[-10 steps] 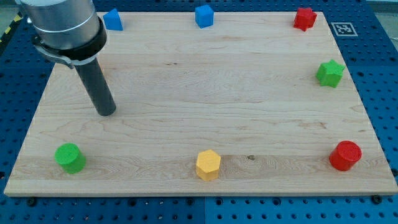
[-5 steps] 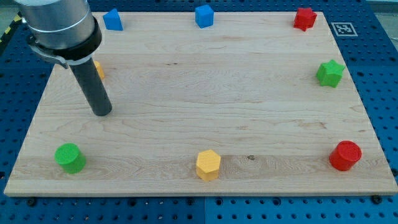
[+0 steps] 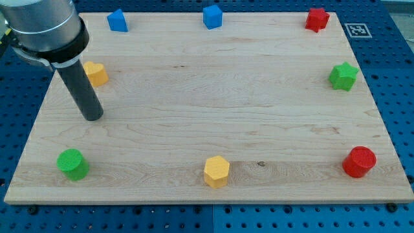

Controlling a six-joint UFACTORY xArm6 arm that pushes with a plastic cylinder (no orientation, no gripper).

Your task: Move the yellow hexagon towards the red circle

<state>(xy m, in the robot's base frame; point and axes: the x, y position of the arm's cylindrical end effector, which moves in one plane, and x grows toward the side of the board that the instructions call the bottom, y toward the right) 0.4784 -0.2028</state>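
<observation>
The yellow hexagon [image 3: 217, 171] sits near the board's bottom edge, around the middle. The red circle [image 3: 359, 162] sits at the bottom right. My tip [image 3: 93, 117] is at the left of the board, far to the upper left of the yellow hexagon, below a second yellow block [image 3: 96, 74] and above the green circle [image 3: 72, 164]. It touches no block.
A blue block [image 3: 117, 20] and a blue cube [image 3: 212, 16] sit along the top edge. A red star [image 3: 317, 19] is at the top right. A green star [image 3: 343, 76] is at the right edge. The wooden board [image 3: 207, 90] lies on a blue perforated table.
My tip has slid to the view's left, uncovering the yellow block at the upper left. No block has moved.
</observation>
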